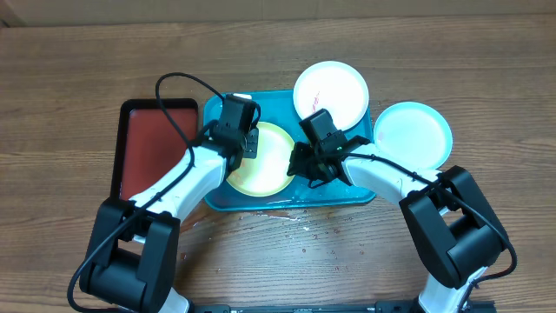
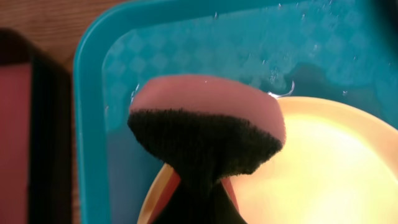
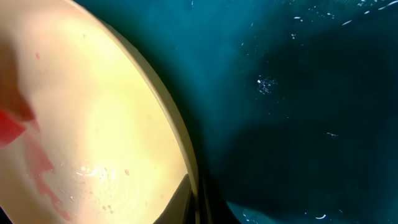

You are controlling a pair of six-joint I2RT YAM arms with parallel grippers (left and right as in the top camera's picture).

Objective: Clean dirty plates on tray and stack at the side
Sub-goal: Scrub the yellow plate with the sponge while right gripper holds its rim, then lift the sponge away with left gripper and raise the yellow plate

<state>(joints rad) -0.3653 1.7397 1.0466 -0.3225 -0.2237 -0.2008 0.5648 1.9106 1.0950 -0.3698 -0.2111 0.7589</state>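
The tray (image 1: 276, 109) lies in the middle of the table (image 1: 69, 104), wet, with droplets on its floor. The green plate (image 1: 269, 165) lies inside it, in the left half. Red-orange smears and beads of water show on the plate in the right wrist view.

The white plate (image 1: 330, 87) sits over the tray's far right corner, part on the rim and part beyond it, with faint red marks on its face. The blue plate (image 1: 415, 135) lies on the table just right of the tray, its edge near the tray's rim. A red tray (image 1: 148, 152) lies just left of the tray.

The left gripper (image 1: 246, 139) is over the tray's left half, at the green plate's far left edge. It pinches a sponge (image 2: 208, 130), pink with a dark scrub face, squeezed narrow at the grip. The sponge hangs over the plate's rim and the tray floor beside it.

The right gripper (image 1: 306, 165) is near the tray's centre, at the green plate's right edge. Its fingers appear pressed together on the plate's rim.

Water spots mark the table just in front of the tray.
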